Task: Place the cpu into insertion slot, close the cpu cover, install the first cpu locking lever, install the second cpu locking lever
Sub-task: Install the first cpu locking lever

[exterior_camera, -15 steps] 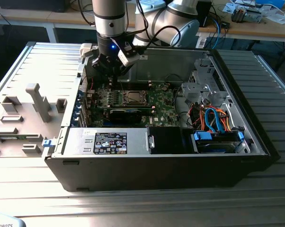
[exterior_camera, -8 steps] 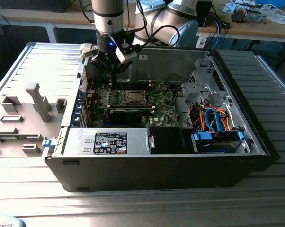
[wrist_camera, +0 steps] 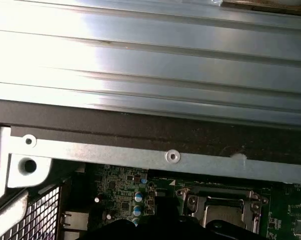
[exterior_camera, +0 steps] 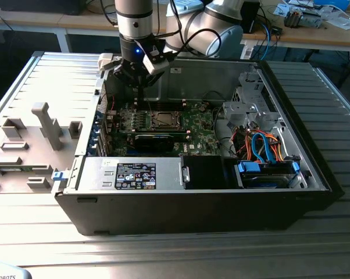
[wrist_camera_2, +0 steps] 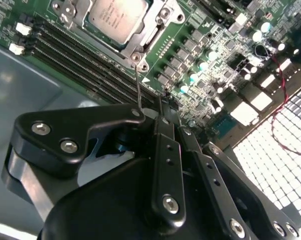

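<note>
Already the cpu point(wrist_camera_2: 114, 19) sits in the insertion slot point(wrist_camera_2: 135, 47) on the green motherboard point(wrist_camera_2: 210, 60), its dull silver top framed by the cpu cover point(wrist_camera_2: 158, 30), which lies flat around it in the second wrist view; the picture's edge cuts off the far part of the chip. In the exterior view the socket point(exterior_camera: 163, 120) is small and its levers are hard to make out. A thin wire lever point(wrist_camera_2: 138, 87) rises from the socket's corner to the gripper point(wrist_camera_2: 163, 107), whose black fingers point(wrist_camera_2: 165, 150) are pressed together; whether they pinch the wire is hidden. The arm point(exterior_camera: 134, 29) hangs over the open computer case point(exterior_camera: 221, 203).
</note>
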You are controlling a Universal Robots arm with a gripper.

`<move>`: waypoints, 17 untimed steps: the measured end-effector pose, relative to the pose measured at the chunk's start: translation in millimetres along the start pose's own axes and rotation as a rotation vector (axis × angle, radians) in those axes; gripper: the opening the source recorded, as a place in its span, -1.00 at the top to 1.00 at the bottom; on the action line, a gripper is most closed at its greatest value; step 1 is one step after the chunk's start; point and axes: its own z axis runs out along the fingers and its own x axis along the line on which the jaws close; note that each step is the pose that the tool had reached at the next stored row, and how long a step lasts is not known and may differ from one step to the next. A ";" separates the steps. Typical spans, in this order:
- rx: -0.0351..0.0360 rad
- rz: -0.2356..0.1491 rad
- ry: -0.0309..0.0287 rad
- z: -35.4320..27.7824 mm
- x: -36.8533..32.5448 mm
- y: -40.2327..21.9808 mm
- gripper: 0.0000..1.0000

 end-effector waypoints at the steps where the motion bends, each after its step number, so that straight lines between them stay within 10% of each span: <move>1: 0.0002 0.000 0.0001 -0.1 -0.7 -0.1 0.79; 17: 0.0001 0.000 0.0004 0.4 -7.4 -0.7 0.79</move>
